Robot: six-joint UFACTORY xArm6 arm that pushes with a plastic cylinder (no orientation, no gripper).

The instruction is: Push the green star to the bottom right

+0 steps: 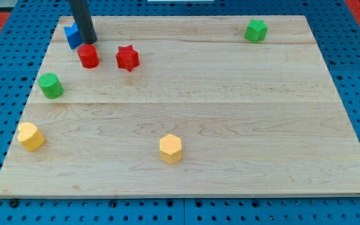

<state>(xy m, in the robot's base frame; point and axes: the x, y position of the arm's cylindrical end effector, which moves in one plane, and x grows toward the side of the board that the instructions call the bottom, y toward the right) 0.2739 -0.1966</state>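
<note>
The green star [255, 30] sits near the view's top right corner of the wooden board [230, 125]. My tip [89, 41] is far from it, at the view's top left. It stands just right of a blue block [73, 35] and just above a red cylinder [88, 55]. The rod hides part of the blue block.
A red star [127, 57] lies right of the red cylinder. A green cylinder [50, 85] sits at the left edge. A yellow block [30, 136] is at the lower left, and a yellow hexagon [170, 148] is at the bottom middle.
</note>
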